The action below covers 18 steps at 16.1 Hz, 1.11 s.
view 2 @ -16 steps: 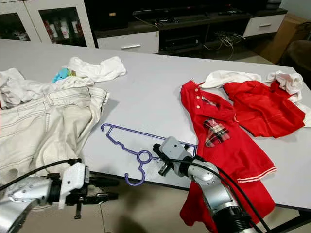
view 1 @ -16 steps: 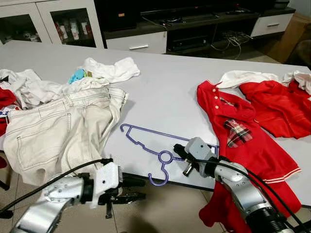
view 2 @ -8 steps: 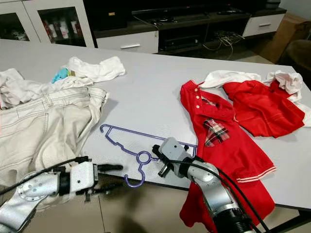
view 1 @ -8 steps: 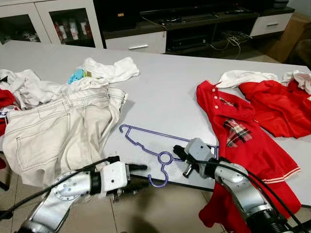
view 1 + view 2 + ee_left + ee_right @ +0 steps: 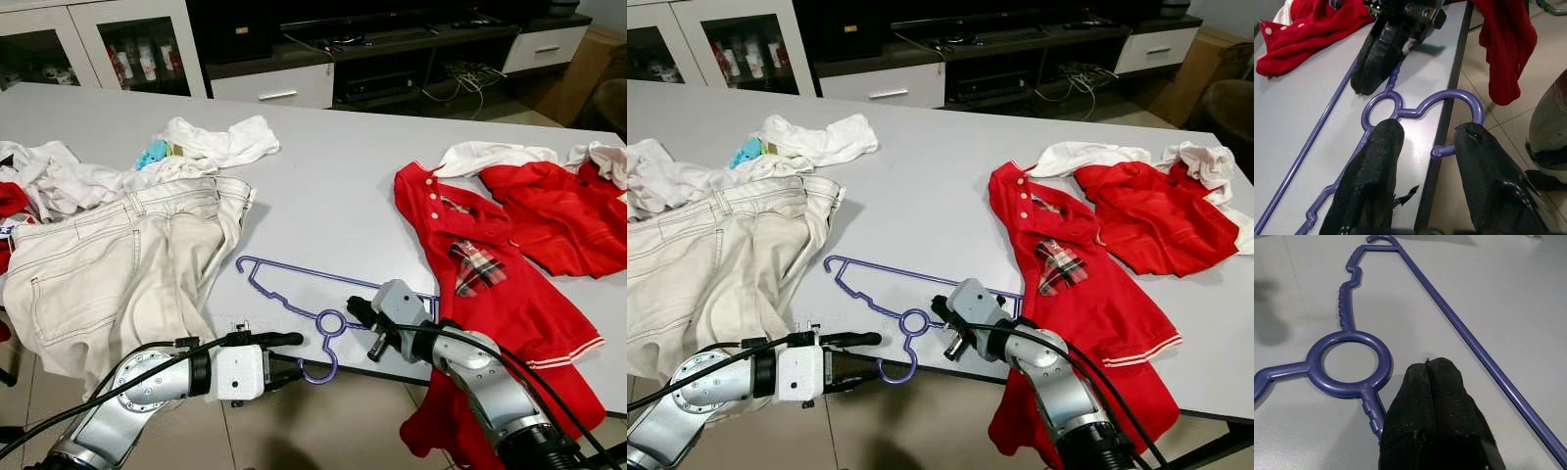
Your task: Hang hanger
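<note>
Two sets of fingers work the purple hanger point(image 5: 294, 299), which lies flat at the table point(image 5: 323, 186) near edge. Left fingers point(image 5: 1425, 147) are apart — straddling its hook at 6 o'clock. Right fingers point(image 5: 1436, 382) are pressed together on the table, tips between the hanger's neck and long bar at 3 o'clock.

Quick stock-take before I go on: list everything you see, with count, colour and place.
hanger: one, purple, near table edge, hook overhanging
table: one, pale grey
trousers: one, cream, table's left
polo shirt: one, red with plaid patch, right, draped over edge
red garment: one, far right
white clothes: several, far left and far right
cabinets: white and dark, behind table
left gripper: black fingers open around the hook
right gripper: fingers shut, resting on the table beside the hanger
</note>
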Tool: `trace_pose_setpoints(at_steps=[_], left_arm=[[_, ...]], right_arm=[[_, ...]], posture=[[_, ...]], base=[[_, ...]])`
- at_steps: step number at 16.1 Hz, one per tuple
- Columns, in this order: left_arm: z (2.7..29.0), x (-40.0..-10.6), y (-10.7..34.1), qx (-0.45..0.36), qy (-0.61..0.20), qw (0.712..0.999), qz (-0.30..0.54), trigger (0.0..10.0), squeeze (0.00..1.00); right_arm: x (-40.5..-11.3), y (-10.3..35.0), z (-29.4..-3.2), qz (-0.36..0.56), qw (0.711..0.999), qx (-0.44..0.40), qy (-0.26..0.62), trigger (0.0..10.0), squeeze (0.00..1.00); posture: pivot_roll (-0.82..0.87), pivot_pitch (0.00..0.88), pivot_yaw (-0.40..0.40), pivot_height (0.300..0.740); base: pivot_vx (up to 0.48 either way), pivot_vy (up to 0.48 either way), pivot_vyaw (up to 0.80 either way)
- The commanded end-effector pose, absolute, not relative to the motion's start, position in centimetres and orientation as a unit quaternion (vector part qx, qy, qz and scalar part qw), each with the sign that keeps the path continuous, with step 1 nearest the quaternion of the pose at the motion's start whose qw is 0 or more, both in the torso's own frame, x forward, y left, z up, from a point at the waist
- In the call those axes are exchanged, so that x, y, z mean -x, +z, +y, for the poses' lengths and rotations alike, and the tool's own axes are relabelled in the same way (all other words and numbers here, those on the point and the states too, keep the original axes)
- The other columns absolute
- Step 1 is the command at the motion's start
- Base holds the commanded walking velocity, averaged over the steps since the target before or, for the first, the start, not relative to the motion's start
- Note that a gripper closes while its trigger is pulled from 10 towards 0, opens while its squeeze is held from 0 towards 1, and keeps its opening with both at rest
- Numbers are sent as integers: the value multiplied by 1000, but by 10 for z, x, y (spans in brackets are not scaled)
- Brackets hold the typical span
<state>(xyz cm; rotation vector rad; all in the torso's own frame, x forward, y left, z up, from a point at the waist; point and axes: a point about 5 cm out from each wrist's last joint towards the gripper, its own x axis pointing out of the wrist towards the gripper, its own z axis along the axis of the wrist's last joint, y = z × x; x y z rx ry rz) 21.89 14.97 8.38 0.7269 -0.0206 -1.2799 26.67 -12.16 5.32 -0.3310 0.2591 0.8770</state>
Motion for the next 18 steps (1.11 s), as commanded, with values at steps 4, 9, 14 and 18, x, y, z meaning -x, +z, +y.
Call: trace_pose_setpoints(at_steps=[4, 9, 14, 18], left_arm=[[148, -217, 84, -357, -601, 715, -25, 10000, 0], [150, -214, 89, -367, -609, 702, -40, 10000, 204], [150, -211, 88, -389, -617, 683, -50, 10000, 24], [150, -211, 82, -411, -616, 670, -49, 10000, 0]], right_arm=[[-265, 41, -120, 166, 877, 162, 421, 3373, 0], [-266, 38, -123, 177, 879, 169, 408, 3098, 0], [-270, 38, -122, 182, 880, 172, 404, 3020, 0], [-270, 39, -120, 180, 880, 169, 406, 3059, 0]], posture=[[-56, 0, 34, 740], [-55, 0, 32, 740], [-44, 0, 27, 740], [-45, 0, 29, 740]], base=[[0, 0, 0], [0, 0, 0], [0, 0, 0], [0, 0, 0]])
